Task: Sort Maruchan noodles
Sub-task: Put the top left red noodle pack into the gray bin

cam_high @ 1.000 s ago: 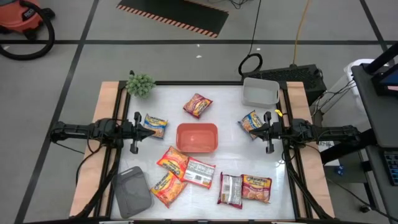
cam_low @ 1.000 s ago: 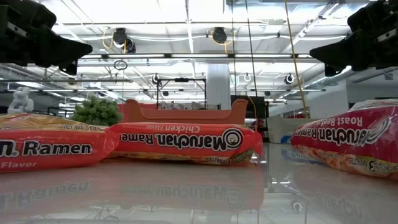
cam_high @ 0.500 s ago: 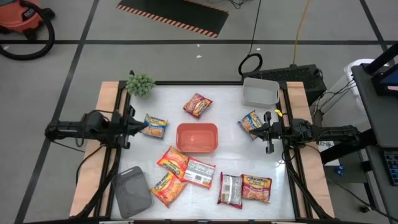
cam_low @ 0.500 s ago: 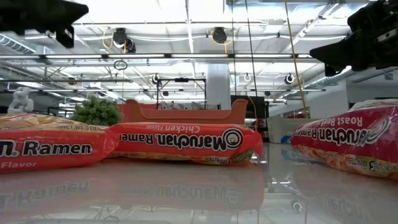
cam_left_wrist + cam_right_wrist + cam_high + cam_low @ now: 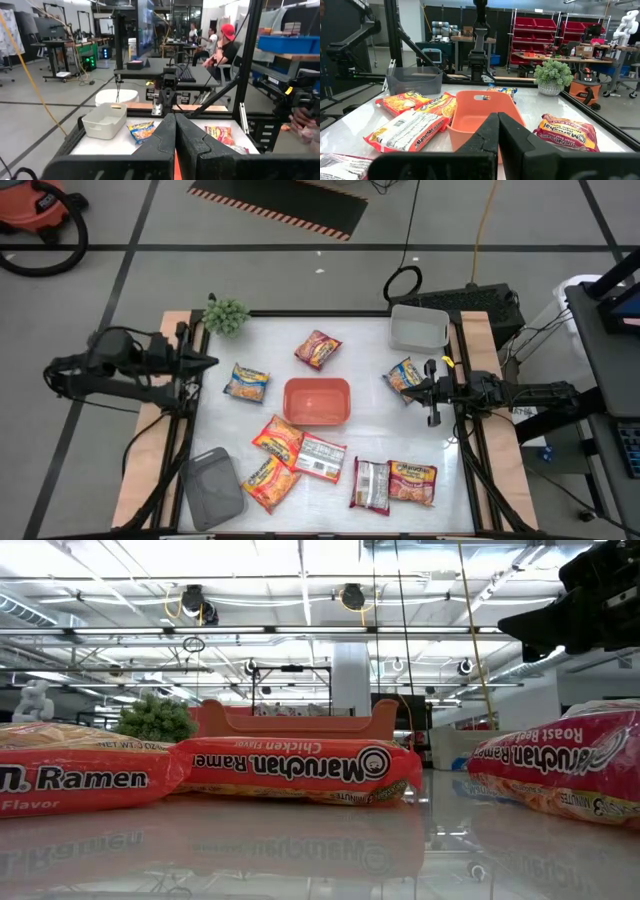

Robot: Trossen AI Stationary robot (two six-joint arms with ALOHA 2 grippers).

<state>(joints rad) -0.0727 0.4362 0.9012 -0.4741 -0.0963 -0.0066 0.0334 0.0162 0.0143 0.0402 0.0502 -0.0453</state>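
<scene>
Several Maruchan packets lie flat on the white table. A blue-yellow one (image 5: 247, 382) is near the left side, a red-pink one (image 5: 318, 349) toward the far edge, and another blue-yellow one (image 5: 404, 375) at the right. Orange packets (image 5: 278, 440) (image 5: 265, 480), white-backed ones (image 5: 320, 457) (image 5: 371, 484) and a red-pink one (image 5: 413, 482) lie near the front. My left gripper (image 5: 208, 361) (image 5: 175, 125) is shut and hovers over the table's left edge, above and left of the first blue-yellow packet. My right gripper (image 5: 424, 391) (image 5: 497, 120) is shut beside the right blue-yellow packet, raised off the table.
An orange tray (image 5: 317, 401) sits mid-table, a light-grey tray (image 5: 418, 328) at the far right corner, and a grey tray (image 5: 213, 487) at the near left corner. A small green plant (image 5: 227, 315) stands at the far left corner. People sit in the room beyond the table (image 5: 222, 45).
My left arm has drawn back toward the table's left edge and risen, its gripper leaving the blue-yellow packet's side and going up out of the low view. The packets have stayed where they were.
</scene>
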